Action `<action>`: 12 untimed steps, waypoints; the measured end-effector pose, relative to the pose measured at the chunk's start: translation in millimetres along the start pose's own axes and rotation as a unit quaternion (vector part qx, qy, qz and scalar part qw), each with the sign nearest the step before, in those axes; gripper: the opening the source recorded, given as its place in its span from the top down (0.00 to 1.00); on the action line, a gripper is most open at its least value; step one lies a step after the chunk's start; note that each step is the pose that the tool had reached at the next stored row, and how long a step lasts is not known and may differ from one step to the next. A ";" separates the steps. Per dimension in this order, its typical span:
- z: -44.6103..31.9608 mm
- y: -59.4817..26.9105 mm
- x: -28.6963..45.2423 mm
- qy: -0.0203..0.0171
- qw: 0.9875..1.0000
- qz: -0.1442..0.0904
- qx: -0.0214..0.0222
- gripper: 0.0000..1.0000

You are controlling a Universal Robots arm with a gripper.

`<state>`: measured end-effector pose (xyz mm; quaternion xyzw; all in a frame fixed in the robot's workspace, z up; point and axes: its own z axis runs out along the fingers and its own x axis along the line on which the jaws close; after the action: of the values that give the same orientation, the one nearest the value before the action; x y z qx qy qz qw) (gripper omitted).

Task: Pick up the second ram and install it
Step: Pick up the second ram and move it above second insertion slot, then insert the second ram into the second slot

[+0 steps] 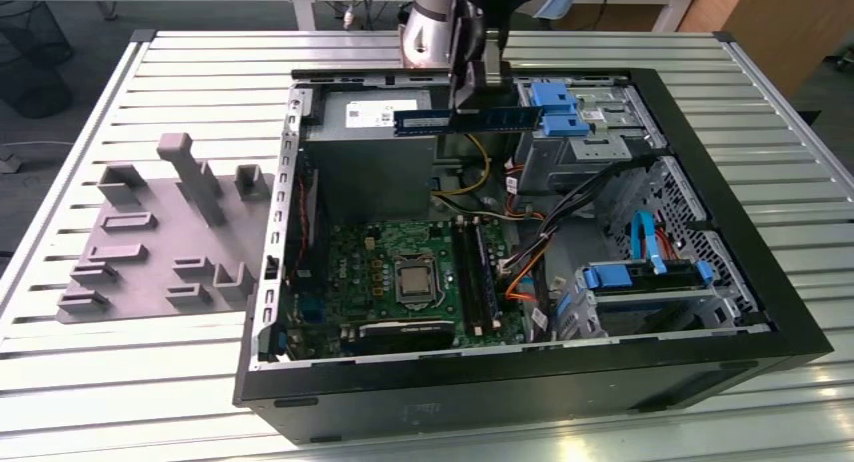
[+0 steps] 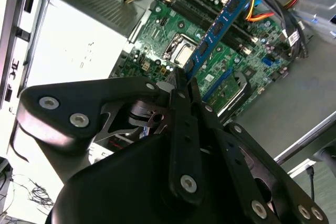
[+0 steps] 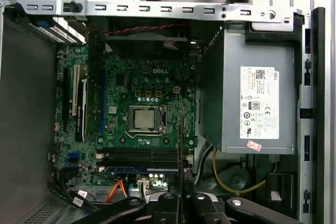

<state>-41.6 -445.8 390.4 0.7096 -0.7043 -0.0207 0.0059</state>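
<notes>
Currently the end effector (image 1: 470, 98) is closed tight on the second ram (image 1: 434, 120). It pinches the upper long edge at about mid-length, so the stick hangs level with its contact edge down and both ends free. Judged reason for this hold: the contact edge is kept clear of the fingers. In the second wrist view the fingers (image 2: 181, 114) meet flat on the board faces, and the stick runs out beyond them with its chips showing. The stick is in the air, touching nothing else, above the open case (image 1: 742, 232). Below the end effector, in the first wrist view, lie the motherboard (image 3: 136, 93) and its memory slots (image 3: 139, 156). The held stick, seen edge-on there, reads as crosswise to the slots, not in line with them. A bluish strip along one slot may be a stick already seated; cannot confirm. The power supply (image 3: 257, 98) flanks the slots on one side. A bundle of orange and yellow cables (image 1: 527, 267) crowds the other side, which looks like the tightest margin. Blue drive bays (image 1: 561, 110) sit near one end of the stick in the exterior view; the gap in depth cannot be told. The case walls stand up all round, so the free room is overhead. Farthest from the end effector, the grey fixture (image 1: 147, 252) lies on the slatted surface (image 1: 200, 82), well apart and outside the case.
</notes>
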 end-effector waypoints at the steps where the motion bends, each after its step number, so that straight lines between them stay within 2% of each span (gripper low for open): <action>1: -0.1 -2.0 0.0 0.000 1.000 0.000 0.000 0.86; 3: -0.1 -4.8 0.1 0.000 1.000 0.000 0.000 0.86; 12: -0.2 -6.7 0.0 0.000 1.000 0.000 0.000 0.86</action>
<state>-34.9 -445.8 390.4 0.7096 -0.7043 -0.0207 0.0059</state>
